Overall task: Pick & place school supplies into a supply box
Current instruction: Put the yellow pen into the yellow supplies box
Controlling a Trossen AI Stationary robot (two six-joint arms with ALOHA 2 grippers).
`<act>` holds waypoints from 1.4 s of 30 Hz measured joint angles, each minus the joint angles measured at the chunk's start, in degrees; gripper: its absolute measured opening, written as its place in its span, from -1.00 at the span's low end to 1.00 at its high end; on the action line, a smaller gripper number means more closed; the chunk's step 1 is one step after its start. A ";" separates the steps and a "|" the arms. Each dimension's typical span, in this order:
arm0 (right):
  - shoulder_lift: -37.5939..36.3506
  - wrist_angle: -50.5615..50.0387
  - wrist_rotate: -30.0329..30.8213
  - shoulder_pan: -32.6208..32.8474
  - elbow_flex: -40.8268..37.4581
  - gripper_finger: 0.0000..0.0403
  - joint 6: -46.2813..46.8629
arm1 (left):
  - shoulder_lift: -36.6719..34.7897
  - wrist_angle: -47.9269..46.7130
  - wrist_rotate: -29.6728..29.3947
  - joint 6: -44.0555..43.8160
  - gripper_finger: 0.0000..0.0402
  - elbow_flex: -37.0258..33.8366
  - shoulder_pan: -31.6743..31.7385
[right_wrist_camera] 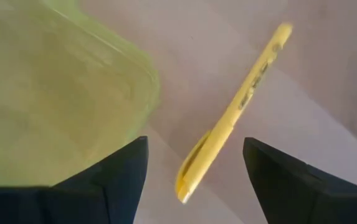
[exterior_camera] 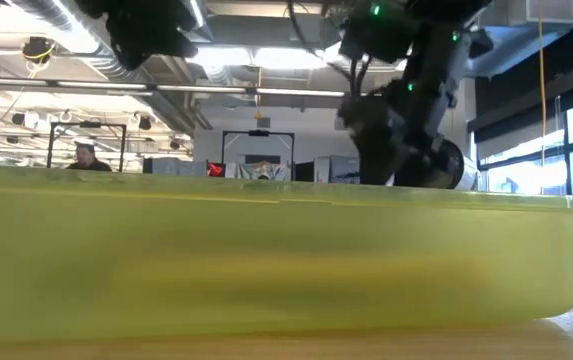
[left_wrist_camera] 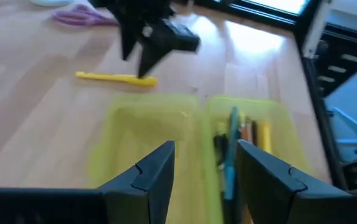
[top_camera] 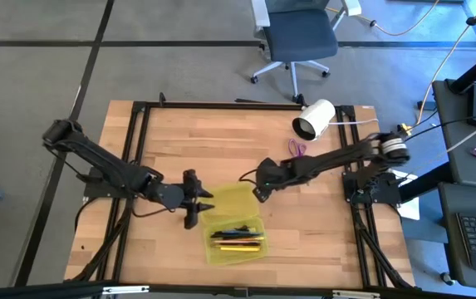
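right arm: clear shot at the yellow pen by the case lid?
Probably yes. The right gripper hangs open right over the yellow pen, which lies alone on bare wood beside the case lid. Nothing sits between the fingers and the pen.

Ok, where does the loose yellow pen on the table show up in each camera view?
High view: hidden under the right end effector.
Low view: not in it.
Left wrist view: yellow pen lies on wood beyond the supply box.
Right wrist view: pen between the open fingers.
Shared landmark: the box.
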 joint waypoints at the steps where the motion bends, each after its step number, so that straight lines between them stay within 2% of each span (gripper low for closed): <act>1: 1.06 -0.09 -0.15 -0.10 0.01 0.31 0.11 | -0.45 0.12 -0.70 -0.01 -0.21 -0.59 0.01; 10: 5.94 0.22 -1.51 -0.80 -0.01 0.31 3.27 | -1.33 0.08 -1.46 2.35 -0.21 -2.00 -0.01; 27: 6.18 -2.33 -1.43 -0.76 0.11 0.30 2.98 | -1.33 0.06 -1.49 8.73 -0.21 -2.00 -0.01; 32: 8.20 -5.20 -0.60 -0.33 0.38 0.18 2.89 | -1.31 0.01 -1.49 9.08 -0.21 -2.00 0.01; 42: 9.07 -5.69 -0.42 0.42 0.39 -0.19 3.15 | -1.29 -0.18 -1.50 9.07 -0.21 -2.00 0.01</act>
